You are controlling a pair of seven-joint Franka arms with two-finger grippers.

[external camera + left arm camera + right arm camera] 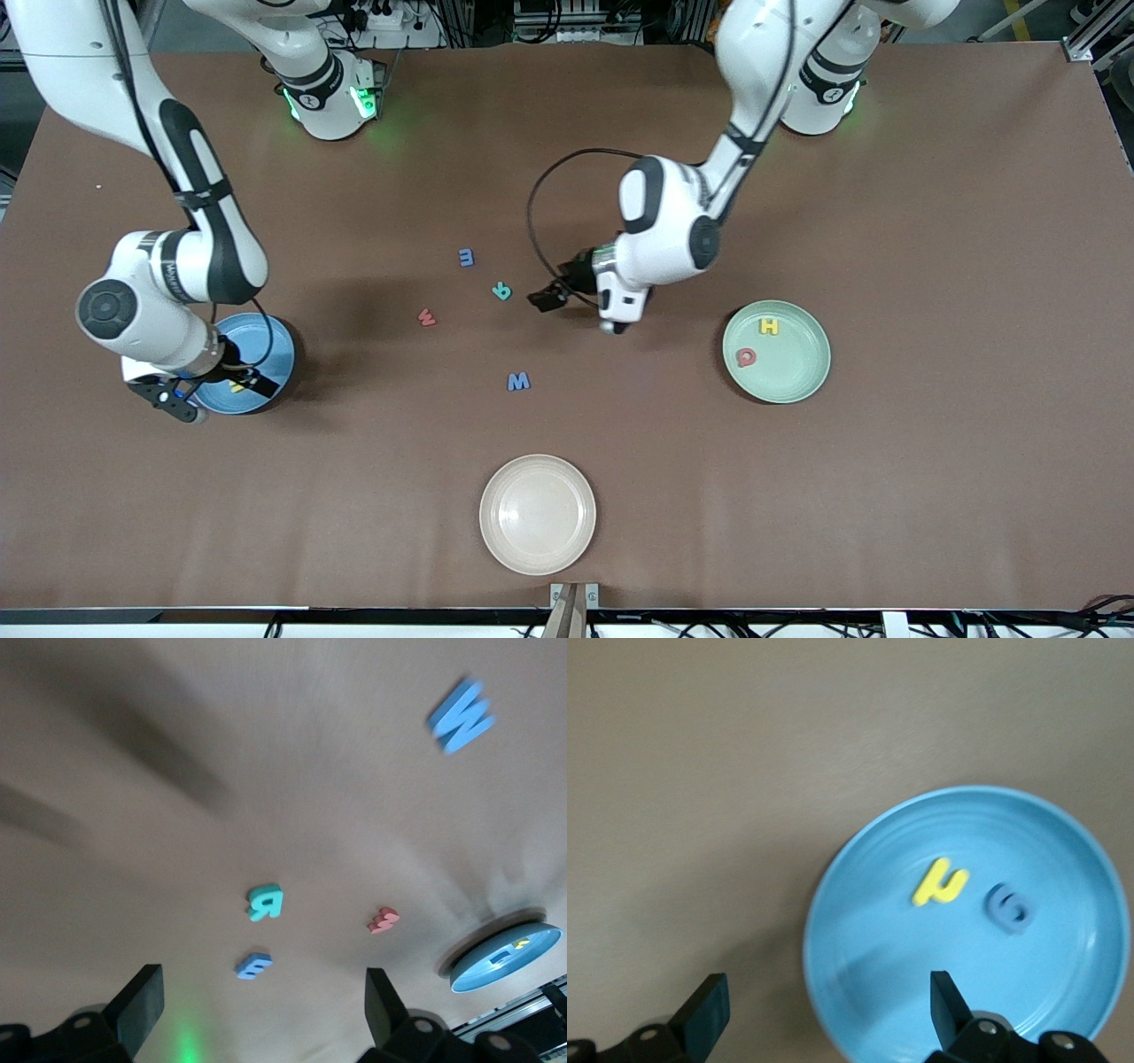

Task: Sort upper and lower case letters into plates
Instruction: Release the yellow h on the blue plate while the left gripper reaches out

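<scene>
Over the blue plate [859, 904] my right gripper [824, 1014] hangs, fingers spread wide, yellow [939, 882] and blue letters [1010, 908] inside, left gripper [261, 1001] spread too, over bare table [886, 487] near the teal letter [502, 290].

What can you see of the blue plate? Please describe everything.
The blue plate is round, shallow and bright blue, looks like smooth plastic, and lies flat on the brown table toward the right arm's end. Inside lie a yellow letter and a blue letter, slightly apart. The open right gripper hangs over its rim, touching nothing.
</scene>
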